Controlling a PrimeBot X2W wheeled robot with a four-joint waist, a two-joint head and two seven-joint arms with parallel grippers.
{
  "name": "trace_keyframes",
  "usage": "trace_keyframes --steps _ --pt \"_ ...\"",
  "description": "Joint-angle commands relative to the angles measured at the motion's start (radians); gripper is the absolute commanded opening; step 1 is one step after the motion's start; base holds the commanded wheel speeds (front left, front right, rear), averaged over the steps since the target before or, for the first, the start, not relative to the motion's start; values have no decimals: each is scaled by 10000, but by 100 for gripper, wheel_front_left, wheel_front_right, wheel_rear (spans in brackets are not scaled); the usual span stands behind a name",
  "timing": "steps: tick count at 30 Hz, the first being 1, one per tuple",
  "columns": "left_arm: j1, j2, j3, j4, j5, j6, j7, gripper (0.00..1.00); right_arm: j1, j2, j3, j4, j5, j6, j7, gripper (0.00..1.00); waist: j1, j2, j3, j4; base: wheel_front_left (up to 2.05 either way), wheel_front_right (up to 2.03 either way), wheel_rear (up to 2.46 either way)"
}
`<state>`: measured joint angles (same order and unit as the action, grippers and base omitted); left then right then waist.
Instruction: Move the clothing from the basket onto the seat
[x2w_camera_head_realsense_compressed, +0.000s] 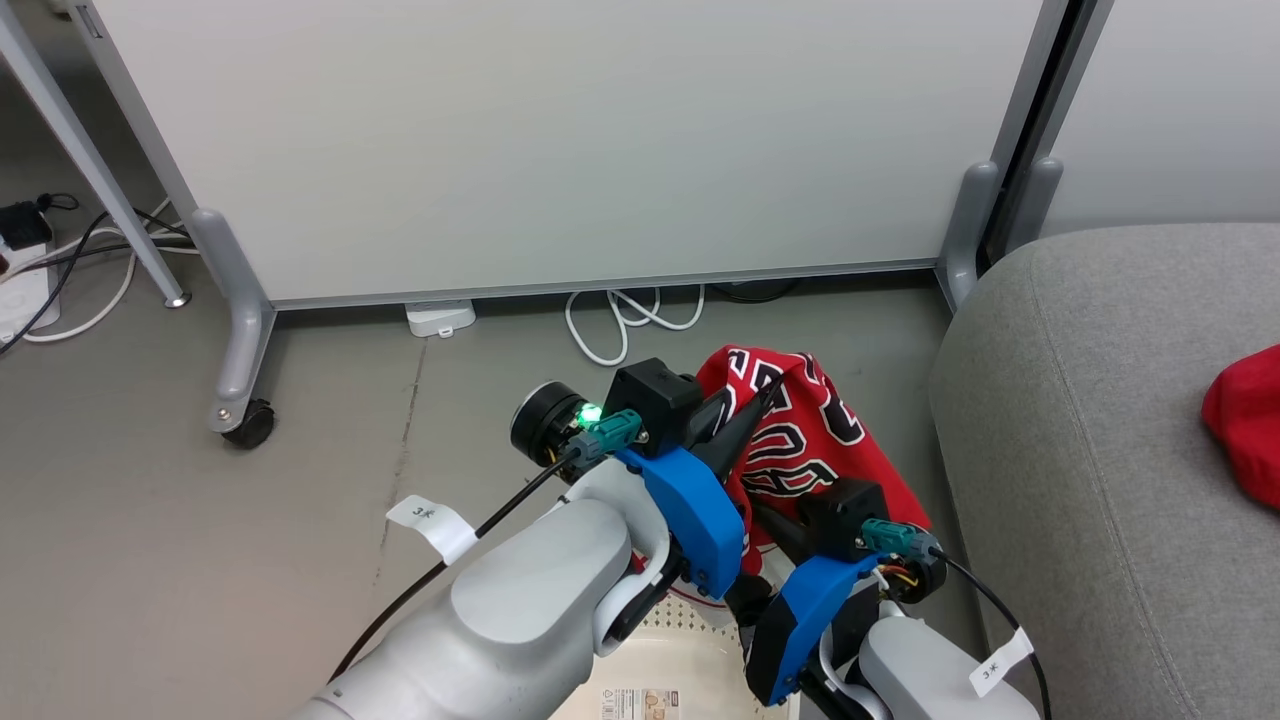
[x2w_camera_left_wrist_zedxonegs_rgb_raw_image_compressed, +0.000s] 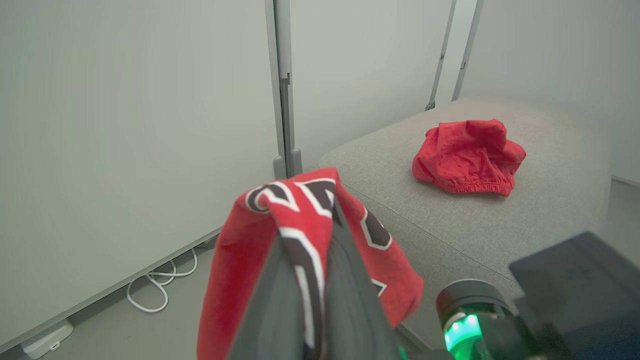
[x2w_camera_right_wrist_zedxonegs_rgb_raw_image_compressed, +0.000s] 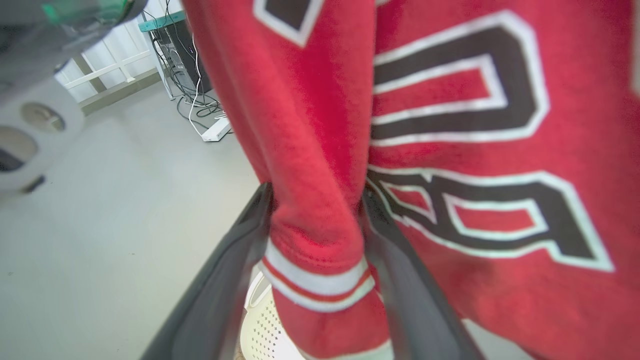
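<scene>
L gripper (x2w_camera_left_wrist_zedxonegs_rgb_raw_image_compressed: 317, 225) has its two dark fingers pressed together on a fold of a red jersey (x2w_camera_left_wrist_zedxonegs_rgb_raw_image_compressed: 235, 270), w/ a strip of black-and-white numeral caught btwn them. The cloth drapes over the fingertips and hangs down both sides. R gripper (x2w_camera_right_wrist_zedxonegs_rgb_raw_image_compressed: 317, 200), just below and right of the L one in the head view, is open, just starting to close on the jersey: its fingers (x2w_camera_right_wrist_zedxonegs_rgb_raw_image_compressed: 235, 270) flank a bunched roll of red fabric w/ a white-red-white trim band, not yet squeezed btwn them. The jersey thus hangs in the air, held at one spot, w/ big black numerals outlined in white facing the R wrist cam. Directly under the R gripper is the basket (x2w_camera_right_wrist_zedxonegs_rgb_raw_image_compressed: 260, 325), cream plastic w/ small holes; a printed label on its bottom shows in the head view. Can't tell whether the jersey's lower hem touches the basket. Close by, right of both grippers, is the seat (x2w_camera_head_realsense_compressed: 1080, 450), grey woven fabric w/ a rounded edge. On its top, well beyond the L gripper's tips and to their right, lies a second red garment (x2w_camera_left_wrist_zedxonegs_rgb_raw_image_compressed: 467, 155), crumpled in a heap, elastic hem showing, apart from the jersey. Ahead of the grippers stands a white partition panel (x2w_camera_head_realsense_compressed: 600, 150) on grey feet w/ a castor (x2w_camera_head_realsense_compressed: 248, 425). A looped white cable (x2w_camera_head_realsense_compressed: 625, 320) lies on the grey floor (x2w_camera_head_realsense_compressed: 250, 520) at the panel's base.
</scene>
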<state>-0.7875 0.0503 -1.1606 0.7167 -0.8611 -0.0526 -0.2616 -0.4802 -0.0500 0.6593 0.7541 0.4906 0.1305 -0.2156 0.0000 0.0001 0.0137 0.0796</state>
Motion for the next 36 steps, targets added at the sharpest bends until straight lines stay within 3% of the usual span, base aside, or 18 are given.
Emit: trace_keyframes --steps 1,28,29,31,33,34,36 --pt "-206 2 -6 43 -44 20 -51 0 -218 -7 105 167 177 5 -143 0 0 -1 5 -8 0 0 0" --pt "-18 2 4 233 -41 2 -51 0 -401 -8 93 777 312 5 -500 0 0 -1 -119 -238 0 0 0" --pt "-15 2 3 241 -38 5 -51 5 -405 -8 87 780 316 5 -502 0 0 -1 -123 -243 0 0 0" --pt "-12 2 15 247 -28 25 -51 33 -409 -8 68 776 317 5 -505 0 0 -1 -132 -250 0 0 0" --pt "-8 2 66 215 32 88 -51 95 -405 -8 34 743 299 5 -505 0 0 -1 -139 -254 0 0 0" --pt "7 2 90 198 56 111 -51 100 -398 -8 18 728 282 5 -506 0 0 -1 -142 -255 0 0 0" --pt "38 2 124 177 82 135 -50 100 -374 -8 -17 699 238 5 -507 0 0 -1 -148 -257 0 0 0"
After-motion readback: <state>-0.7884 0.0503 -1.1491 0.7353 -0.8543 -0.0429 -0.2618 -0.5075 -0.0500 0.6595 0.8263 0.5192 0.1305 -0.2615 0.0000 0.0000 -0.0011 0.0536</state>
